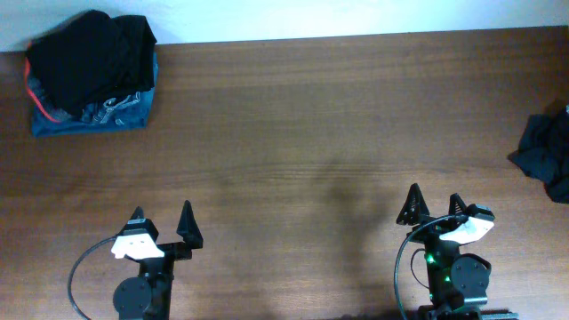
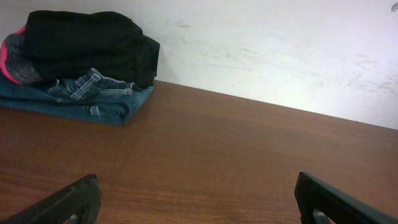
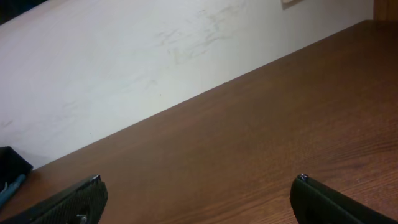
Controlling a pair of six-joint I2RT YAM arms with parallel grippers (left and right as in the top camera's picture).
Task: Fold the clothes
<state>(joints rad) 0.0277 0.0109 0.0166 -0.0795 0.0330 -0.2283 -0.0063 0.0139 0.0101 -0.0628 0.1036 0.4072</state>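
Observation:
A crumpled black garment (image 1: pixel 544 153), the clothes, lies at the table's right edge, partly cut off by the frame; no logo shows. My right gripper (image 1: pixel 435 196) stands open near the front edge, well to the left of the garment and nearer than it, with nothing between its fingers (image 3: pixel 199 182). My left gripper (image 1: pixel 161 210) is open too, at the front left, over bare wood (image 2: pixel 196 180). Neither wrist view shows the crumpled garment.
A stack of folded clothing sits at the back left corner: black pieces (image 1: pixel 89 53) on top of blue jeans (image 1: pixel 98 120), also in the left wrist view, black (image 2: pixel 87 43) over jeans (image 2: pixel 93 99). A white wall (image 2: pixel 280 50) runs behind the brown table (image 1: pixel 293 133).

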